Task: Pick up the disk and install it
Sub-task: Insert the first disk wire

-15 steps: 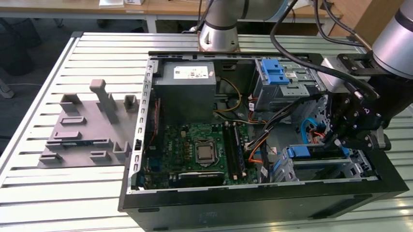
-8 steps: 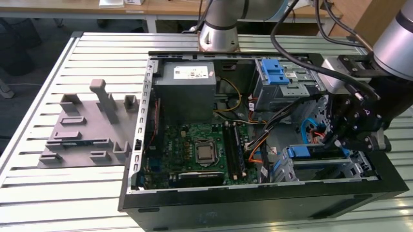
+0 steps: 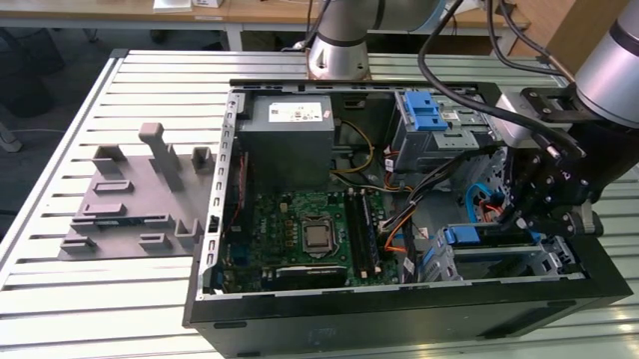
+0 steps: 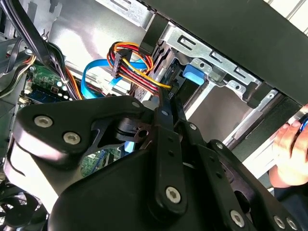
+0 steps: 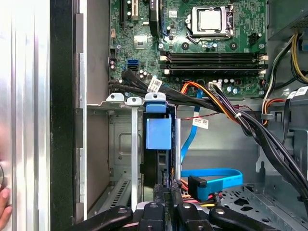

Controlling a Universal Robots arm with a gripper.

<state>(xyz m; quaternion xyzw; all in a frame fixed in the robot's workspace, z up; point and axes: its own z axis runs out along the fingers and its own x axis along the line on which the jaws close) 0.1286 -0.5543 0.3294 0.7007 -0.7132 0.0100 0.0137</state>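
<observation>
black gripper pressed together on dark flat disk with blue plastic bracket, edge-on in silver metal drive cage at black computer case corner.

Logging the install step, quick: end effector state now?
End effector: closed, fingers clamped on the edge of the disk, which sits in its bay; gripping it.
</observation>
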